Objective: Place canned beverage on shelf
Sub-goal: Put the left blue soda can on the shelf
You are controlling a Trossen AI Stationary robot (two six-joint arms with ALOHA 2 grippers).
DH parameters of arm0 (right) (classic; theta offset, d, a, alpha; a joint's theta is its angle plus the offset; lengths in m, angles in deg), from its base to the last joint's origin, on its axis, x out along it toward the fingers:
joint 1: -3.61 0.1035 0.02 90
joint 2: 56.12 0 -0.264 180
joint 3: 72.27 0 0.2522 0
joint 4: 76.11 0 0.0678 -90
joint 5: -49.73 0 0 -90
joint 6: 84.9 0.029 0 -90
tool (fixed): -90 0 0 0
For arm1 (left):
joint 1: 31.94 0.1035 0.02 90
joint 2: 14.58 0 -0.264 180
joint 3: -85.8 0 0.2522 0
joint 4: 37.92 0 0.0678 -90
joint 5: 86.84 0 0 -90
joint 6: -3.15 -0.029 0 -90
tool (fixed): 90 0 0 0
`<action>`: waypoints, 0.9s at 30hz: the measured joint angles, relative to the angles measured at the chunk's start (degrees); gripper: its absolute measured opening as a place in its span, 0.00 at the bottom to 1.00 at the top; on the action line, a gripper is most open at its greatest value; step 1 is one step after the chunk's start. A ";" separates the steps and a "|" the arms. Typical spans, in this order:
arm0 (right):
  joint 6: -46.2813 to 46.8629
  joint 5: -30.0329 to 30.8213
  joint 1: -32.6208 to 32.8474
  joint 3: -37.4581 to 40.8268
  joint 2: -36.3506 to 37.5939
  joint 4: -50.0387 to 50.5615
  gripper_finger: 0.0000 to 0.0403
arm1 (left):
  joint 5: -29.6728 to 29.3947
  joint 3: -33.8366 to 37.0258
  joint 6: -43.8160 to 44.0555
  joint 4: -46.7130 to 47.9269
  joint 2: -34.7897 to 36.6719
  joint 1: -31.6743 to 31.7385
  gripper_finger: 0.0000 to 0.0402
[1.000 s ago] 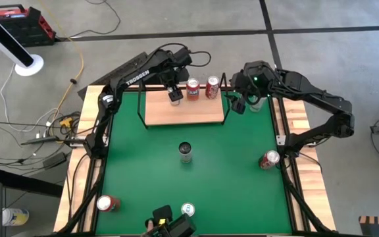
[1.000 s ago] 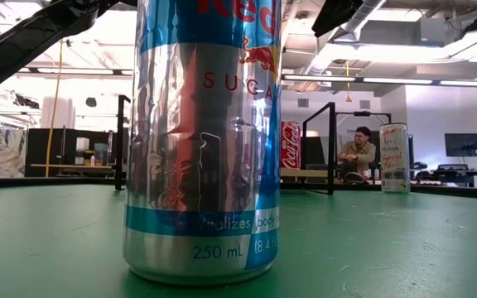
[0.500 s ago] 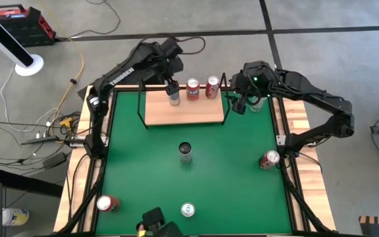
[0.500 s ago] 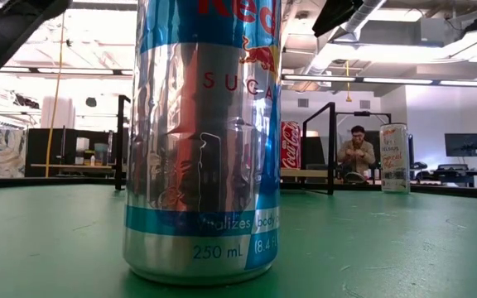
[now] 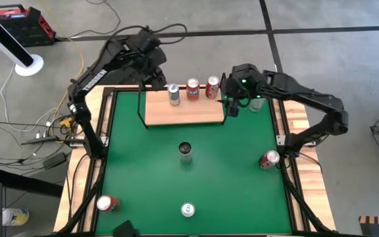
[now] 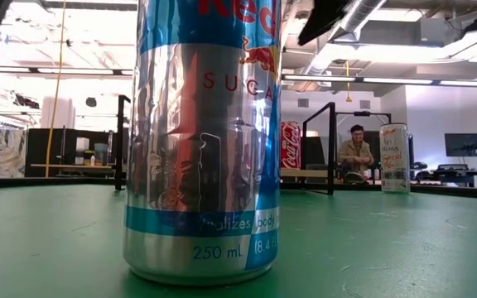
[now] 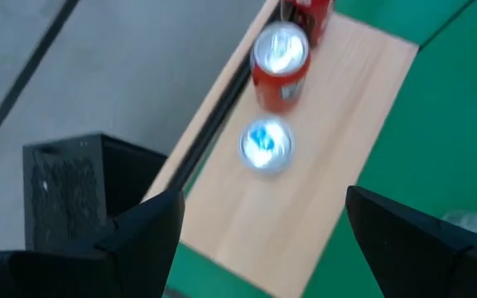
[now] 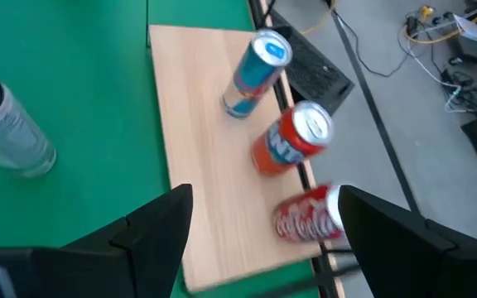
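The light-wood shelf [image 5: 184, 110] with its black wire frame lies at the far end of the green mat. A slim blue-silver can [image 5: 174, 94] and two red cans [image 5: 193, 89] [image 5: 212, 87] stand upright along the shelf's far edge. My left gripper [image 5: 155, 71] is open and empty, raised beyond the shelf's far left corner; its wrist view looks down on the slim can [image 7: 267, 146]. My right gripper [image 5: 232, 105] is open and empty at the shelf's right end; its wrist view shows all three cans [image 8: 295, 137].
More cans are on the mat: a dark one [image 5: 185, 152] at the centre, one [image 5: 269, 159] at the right edge, one [image 5: 107, 203] near left and one [image 5: 187, 210] at the front, which fills the low view [image 6: 201, 141]. Another can [image 5: 256, 102] stands beside my right gripper.
My left gripper has drawn away from the slim blue-silver can, going up and toward the table's far left corner. The can stays upright on the shelf beside the two red cans. My right gripper has shifted a little toward the shelf.
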 joint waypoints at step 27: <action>-2.92 -23.68 -9.78 -41.40 -45.59 -1.33 0.81 | -3.78 62.07 11.93 -33.96 49.25 2.45 0.80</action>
